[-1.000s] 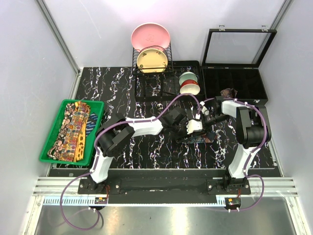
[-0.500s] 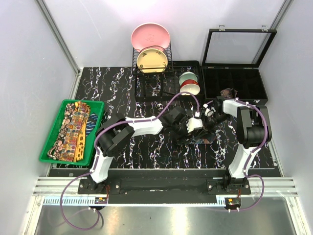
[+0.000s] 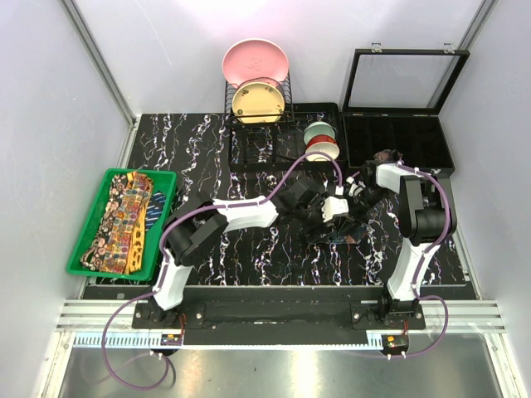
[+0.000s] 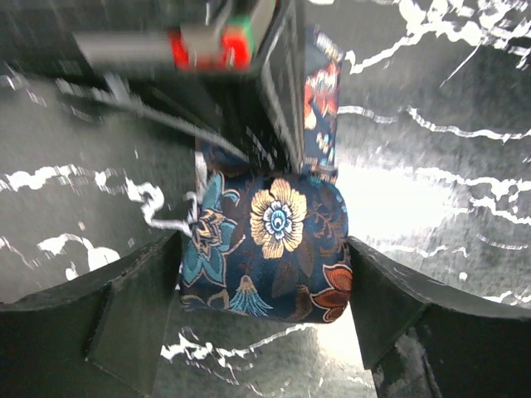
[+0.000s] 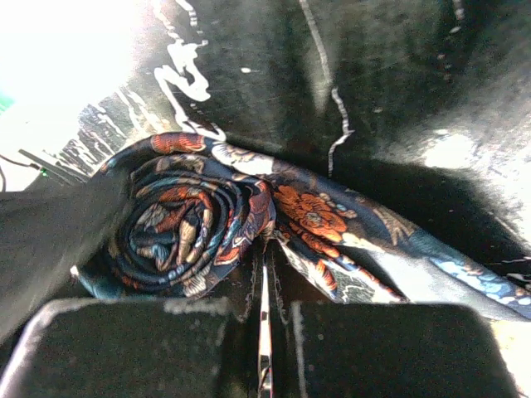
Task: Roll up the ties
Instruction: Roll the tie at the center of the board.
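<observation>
dark floral tie (image 3: 344, 235) at centre-right of table (image 3: 207, 141). near end wound into a fat roll (image 4: 265, 249), spiral face turned toward the right wrist camera. loose tail (image 5: 398, 249) running off flat on the marble behind the roll.

left gripper (image 4: 265, 269) spread wide, one finger (image 4: 124, 315) at each side of the roll, right at its edges; contact not determinable. right gripper (image 5: 264, 315) closed tight, tips down at the fabric where roll meets tail; pinch on fabric not determinable. in overhead view, both grippers nose to nose over the tie.

further ties (image 3: 124, 217), yellow-orange paisley, piled lengthwise in green bin (image 3: 81, 245) at left table edge, well apart from the arms. small brownish coil (image 3: 386, 156) inside open black case (image 3: 415, 137) at right rear, toward its near left. dish rack (image 3: 257, 108) with pink and yellow plates at rear centre. bowls (image 3: 319, 141) just right of it.
</observation>
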